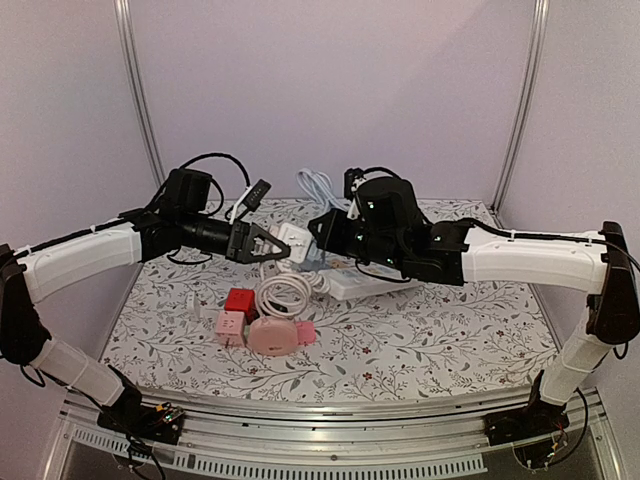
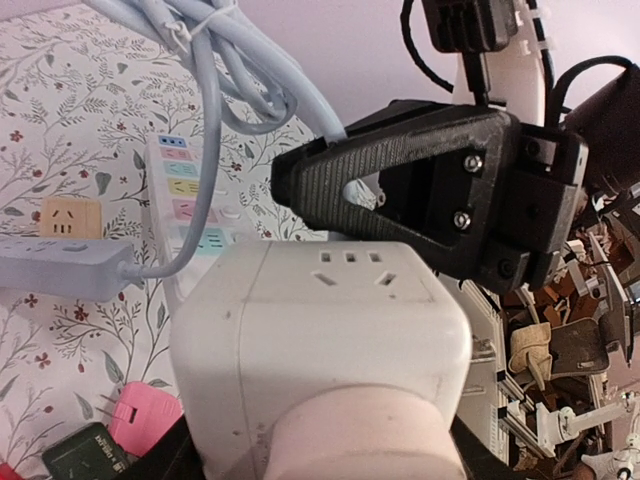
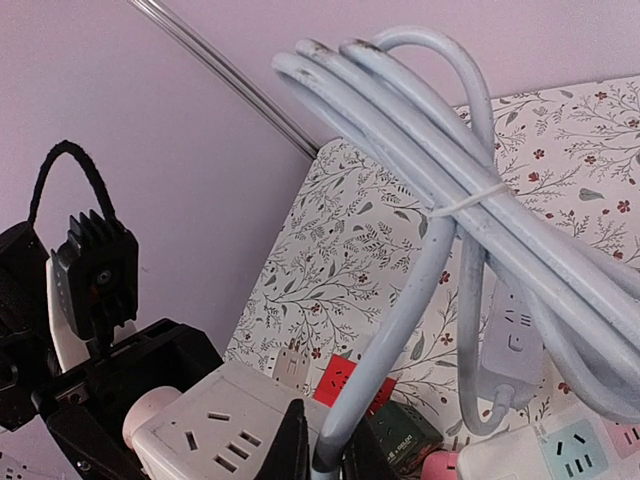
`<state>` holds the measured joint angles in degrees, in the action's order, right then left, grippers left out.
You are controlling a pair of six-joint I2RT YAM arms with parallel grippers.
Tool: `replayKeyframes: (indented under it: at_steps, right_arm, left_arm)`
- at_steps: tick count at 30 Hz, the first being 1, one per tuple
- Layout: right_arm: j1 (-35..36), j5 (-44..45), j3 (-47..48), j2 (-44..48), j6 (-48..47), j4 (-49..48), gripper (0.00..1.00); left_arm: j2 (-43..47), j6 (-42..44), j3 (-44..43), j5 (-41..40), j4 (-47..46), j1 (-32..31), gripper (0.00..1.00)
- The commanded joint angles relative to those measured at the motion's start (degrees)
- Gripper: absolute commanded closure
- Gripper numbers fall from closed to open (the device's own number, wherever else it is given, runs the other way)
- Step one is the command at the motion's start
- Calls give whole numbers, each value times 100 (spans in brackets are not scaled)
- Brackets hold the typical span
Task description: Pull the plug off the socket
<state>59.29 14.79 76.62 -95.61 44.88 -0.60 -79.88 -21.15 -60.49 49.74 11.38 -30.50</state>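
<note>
The left arm (image 1: 80, 255) and right arm (image 1: 520, 258) reach inward, tips meeting. The left fingers (image 1: 262, 243), half spread, clamp a white socket cube (image 1: 293, 240); facing them, the right fingers (image 3: 296, 440) pinch tight on a pale-blue cable (image 3: 400, 330).

The cube socket (image 1: 293, 238) is being hemmed at 6 o'clock by the coiled cord (image 1: 285, 292) and at 12 o'clock by the pale blue cable (image 1: 318, 185); bare tablecloth (image 1: 150, 325) at 8 o'clock is being left passable.
</note>
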Motion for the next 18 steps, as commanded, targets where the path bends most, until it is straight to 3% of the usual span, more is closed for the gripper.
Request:
replayKeyframes:
  at_steps: [1, 14, 18]
  right_arm:
    - [-143, 713, -197, 330, -514, 963, 100]
    - [-138, 752, 134, 20, 1741, 919, 100]
    - [-145, 666, 166, -25, 1961, 788, 100]
  left_arm:
    - [240, -280, -243, -206, -689, 621, 92]
    - [446, 84, 153, -922, -946, 188, 93]
    - [556, 24, 247, -1014, -1037, 171, 93]
